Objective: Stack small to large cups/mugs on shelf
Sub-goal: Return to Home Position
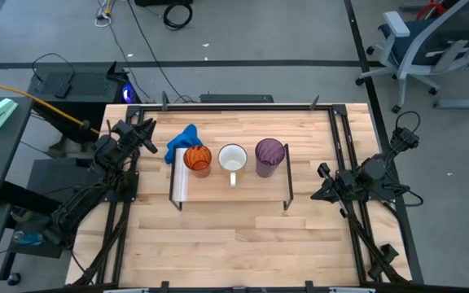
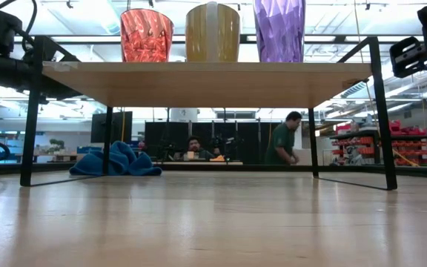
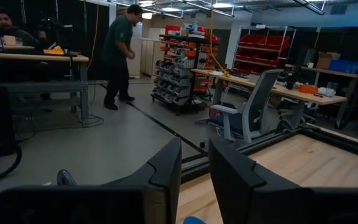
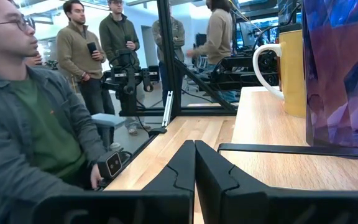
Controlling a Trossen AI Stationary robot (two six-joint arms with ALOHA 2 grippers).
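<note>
The shelf stands mid-table on thin black legs; it also shows in the low view. Three vessels stand upright in a row on it: an orange translucent cup at the left end, a white handled mug in the middle and a taller purple tumbler to the right. The low view shows them side by side: orange cup, mug, tumbler. My left gripper is slightly open and empty, left of the shelf. My right gripper is shut and empty, right of the shelf, beside the tumbler.
A blue cloth lies crumpled on the table by the shelf's far left corner. Black frame rails run along the table's sides. Bare tabletop lies toward the near edge. Several people stand and sit in the room beyond the table.
</note>
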